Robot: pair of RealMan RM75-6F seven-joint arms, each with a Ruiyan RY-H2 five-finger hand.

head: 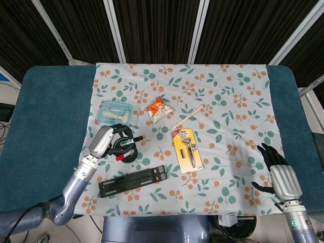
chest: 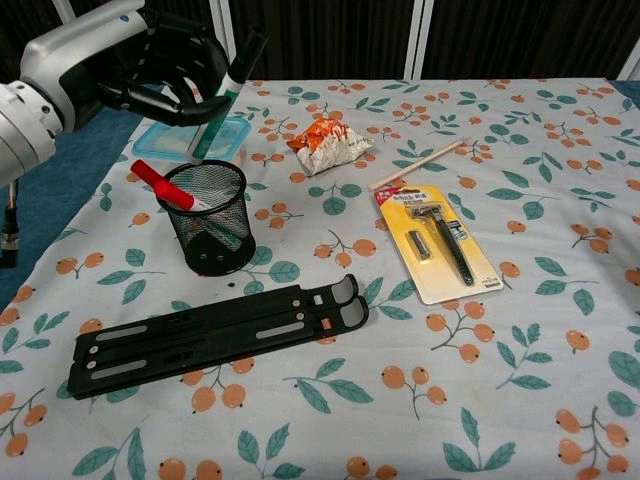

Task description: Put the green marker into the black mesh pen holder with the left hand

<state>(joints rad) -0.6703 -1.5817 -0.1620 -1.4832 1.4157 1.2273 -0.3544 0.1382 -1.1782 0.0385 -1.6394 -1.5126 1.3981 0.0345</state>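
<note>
The left hand (chest: 150, 62) holds the green marker with a black cap (chest: 222, 98) in its curled fingers, tilted, cap end up and to the right, lower tip pointing down just above the rim of the black wire-mesh cylindrical pen holder (chest: 207, 218). In the chest view the tip sits over the back edge of the holder's mouth; whether it has crossed the rim cannot be told. From the head view the hand (head: 108, 139) covers most of the holder (head: 125, 150), but the marker shows plainly there.

Inside the holder a red marker (chest: 161, 184) leans against the left wall, its upper end sticking out past the rim.

Behind the holder lies a shallow clear plastic box with a light blue lid (head: 115, 113); pale contents show through it, but they are too indistinct to name.

On the floral tablecloth (chest: 520, 200) also lie an orange snack packet (chest: 327, 142), a thin wooden stick (chest: 419, 164), a black razor in yellow card packaging (chest: 435, 243) and a flat folded black stand (chest: 215, 332) in front of the holder.

The right hand (head: 278, 173) is held above the cloth's right front edge, fingers loosely spread, holding nothing.
</note>
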